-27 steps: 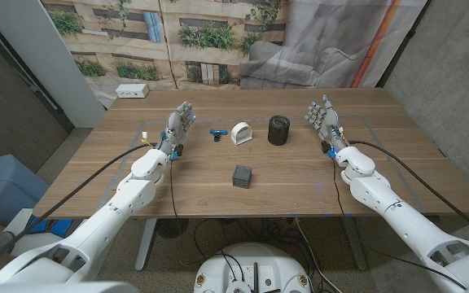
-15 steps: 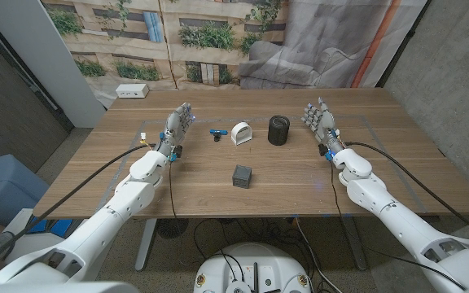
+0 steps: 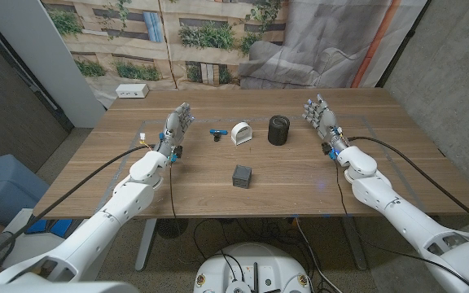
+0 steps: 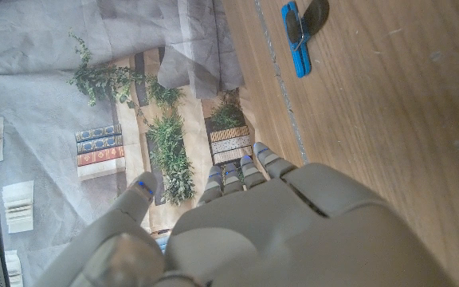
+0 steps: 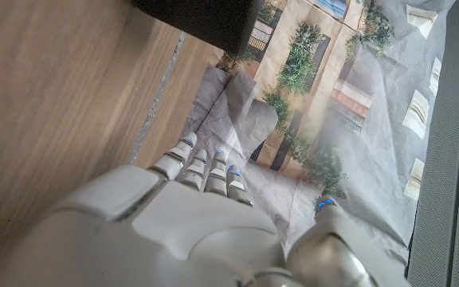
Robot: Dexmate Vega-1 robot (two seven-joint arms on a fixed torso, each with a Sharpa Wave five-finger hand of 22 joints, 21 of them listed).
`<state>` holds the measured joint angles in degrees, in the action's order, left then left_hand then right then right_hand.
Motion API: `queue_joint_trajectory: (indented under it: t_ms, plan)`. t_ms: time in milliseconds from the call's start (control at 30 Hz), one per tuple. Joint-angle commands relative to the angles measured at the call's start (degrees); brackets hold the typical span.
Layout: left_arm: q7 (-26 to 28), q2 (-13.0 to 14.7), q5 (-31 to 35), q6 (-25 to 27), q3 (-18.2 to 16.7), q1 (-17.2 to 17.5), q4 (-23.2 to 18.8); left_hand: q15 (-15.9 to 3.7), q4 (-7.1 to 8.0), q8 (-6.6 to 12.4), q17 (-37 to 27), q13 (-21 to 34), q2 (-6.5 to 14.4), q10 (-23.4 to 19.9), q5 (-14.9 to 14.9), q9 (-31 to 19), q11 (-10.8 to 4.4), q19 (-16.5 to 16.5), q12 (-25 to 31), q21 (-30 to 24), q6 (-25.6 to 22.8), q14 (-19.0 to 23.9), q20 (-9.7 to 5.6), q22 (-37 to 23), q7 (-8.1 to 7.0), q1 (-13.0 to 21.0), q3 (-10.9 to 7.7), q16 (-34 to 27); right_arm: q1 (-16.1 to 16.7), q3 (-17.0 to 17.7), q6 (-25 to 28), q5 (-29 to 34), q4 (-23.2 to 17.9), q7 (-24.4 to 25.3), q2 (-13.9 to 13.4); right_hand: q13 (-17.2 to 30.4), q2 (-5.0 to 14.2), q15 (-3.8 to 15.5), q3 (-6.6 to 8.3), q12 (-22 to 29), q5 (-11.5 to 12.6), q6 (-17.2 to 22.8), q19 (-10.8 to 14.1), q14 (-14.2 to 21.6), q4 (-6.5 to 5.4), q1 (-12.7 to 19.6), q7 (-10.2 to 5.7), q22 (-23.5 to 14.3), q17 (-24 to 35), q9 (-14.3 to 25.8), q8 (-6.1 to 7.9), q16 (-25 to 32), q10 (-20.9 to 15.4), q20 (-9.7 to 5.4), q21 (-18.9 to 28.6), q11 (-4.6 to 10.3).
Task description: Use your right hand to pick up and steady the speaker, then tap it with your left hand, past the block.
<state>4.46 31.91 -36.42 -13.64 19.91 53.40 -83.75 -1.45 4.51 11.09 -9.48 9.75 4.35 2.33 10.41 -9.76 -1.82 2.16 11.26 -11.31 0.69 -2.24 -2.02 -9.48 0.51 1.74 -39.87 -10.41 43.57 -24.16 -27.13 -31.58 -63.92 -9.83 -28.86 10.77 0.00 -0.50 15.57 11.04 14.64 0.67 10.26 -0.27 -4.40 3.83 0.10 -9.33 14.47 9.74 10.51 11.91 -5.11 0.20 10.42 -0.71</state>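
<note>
From the head view, the speaker (image 3: 278,129), a dark cylinder, stands on the worktop (image 3: 300,183) toward its far side, with the right robot hand (image 3: 321,119) near it, fingers apart and holding nothing. The left robot hand (image 3: 177,128) is well apart from it, likewise spread and empty. Between the left hand and the speaker sit a small blue clip (image 3: 216,133) and a white holder (image 3: 241,132); the dark block (image 3: 243,175) lies nearer the robot. I'd worry the right hand could nudge the speaker over as it closes, or the left arm could sweep the holder on its way across.

In the left wrist view the blue clip (image 4: 297,38) is cut off at the edge.

In the right wrist view a dark shape, probably the speaker (image 5: 202,20), is cropped, and the worktop is blurred.
</note>
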Motion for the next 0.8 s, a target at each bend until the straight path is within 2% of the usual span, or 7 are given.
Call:
queue_joint_trajectory:
  t_ms: [33,233,300,400,567,667,800]
  plan:
    - [3.9,1.7,0.2,3.5,-1.0,2.3,-5.6,0.02,-0.14,0.15,-0.3,0.2,3.4,-0.3,0.3,-0.1,-0.02,1.1,0.2,-0.5,-0.6,0.4,-3.50,-0.3,0.23,-0.2,0.17,-0.3,-3.9,-2.4,-6.4,5.4,6.5,-4.6,-1.7,0.1,-1.14,0.04,0.00,-0.2,0.0,-1.1,-0.1,-0.1,1.36,1.3,0.43,-0.1,-0.2,0.3,-0.09,-0.2,0.6,-0.54,0.0,0.32]
    - [6.0,1.9,0.1,4.6,-1.7,3.1,-7.6,-0.04,0.08,0.13,-0.3,0.2,3.4,-0.7,0.3,-0.1,-0.24,1.4,0.2,-0.5,-0.9,0.9,-3.50,-0.3,0.39,-0.5,0.32,-0.3,-7.9,-4.1,-12.2,7.9,14.0,-7.9,-0.6,0.1,-2.09,0.00,-0.10,-0.2,-0.1,-1.5,-0.1,-0.2,2.53,2.4,0.73,-0.1,-0.6,0.4,-0.01,-0.3,1.0,-0.72,0.0,0.55]
    - [6.7,1.8,0.2,4.6,-1.8,3.4,-8.1,0.01,0.13,0.16,-0.3,0.2,3.4,-0.9,0.3,-0.1,-0.28,1.5,0.2,-0.5,-1.1,1.0,-3.44,-0.3,0.45,-0.5,0.35,-0.4,-9.5,-5.1,-14.3,9.9,16.6,-8.4,-0.6,0.1,-2.65,0.08,-0.12,-0.3,-0.1,-2.1,-0.1,-0.6,3.33,3.2,0.90,-0.1,-0.8,0.4,-0.06,-0.4,1.5,-0.76,0.0,0.65]
    - [7.8,2.2,0.3,5.9,-2.0,3.9,-9.6,0.00,0.21,0.17,-0.3,0.2,3.4,-1.1,0.4,-0.1,-0.32,1.7,0.2,-0.5,-1.3,1.3,-3.39,-0.3,0.45,-0.6,0.39,-0.4,-11.1,-6.2,-17.5,12.7,19.7,-7.6,-0.3,0.1,-3.00,0.13,-0.12,-0.4,-0.1,-2.5,-0.1,-0.6,3.86,3.7,0.90,-0.1,-0.9,0.4,-0.09,-0.5,1.9,-0.79,0.1,0.73]
    - [10.1,2.5,0.9,7.0,-2.3,4.9,-11.8,0.03,0.31,0.14,-0.3,0.2,3.4,-1.5,0.4,-0.1,-0.19,1.9,0.3,-0.5,-1.4,1.5,-3.38,-0.3,0.50,-0.6,0.42,-0.4,-12.0,-7.5,-20.5,17.4,21.0,-4.0,-1.3,0.1,-3.69,0.37,-0.08,-0.1,-0.1,-2.5,0.7,0.1,5.11,5.1,0.99,-0.1,-1.2,0.4,0.19,-0.2,1.4,-0.69,0.3,0.86]
    - [11.0,2.2,1.2,7.0,-2.3,5.5,-12.6,0.05,0.36,0.11,-0.3,0.2,3.5,-1.6,0.4,-0.1,-0.20,2.0,0.3,-0.5,-1.5,1.6,-3.36,-0.3,0.55,-0.7,0.42,-0.4,-12.2,-7.9,-22.1,18.1,21.8,-3.6,-1.5,0.1,-3.86,0.36,0.00,0.0,-0.1,-3.1,1.0,0.3,5.62,5.7,0.65,-0.1,-1.4,0.5,0.02,-0.1,1.3,-0.69,0.4,0.94]
    - [11.7,2.3,1.2,7.5,-2.4,6.0,-13.4,0.07,0.43,0.09,-0.3,0.2,3.6,-1.7,0.4,-0.1,-0.14,2.1,0.2,-0.5,-1.6,1.8,-3.36,-0.2,0.58,-0.7,0.41,-0.4,-12.5,-8.5,-23.0,19.0,22.2,-3.5,-2.0,0.2,-4.17,0.39,0.33,-0.2,-0.1,-5.4,1.3,0.4,7.06,7.5,0.49,-0.1,-1.7,0.5,-0.37,-0.1,2.1,-0.83,0.4,1.12]
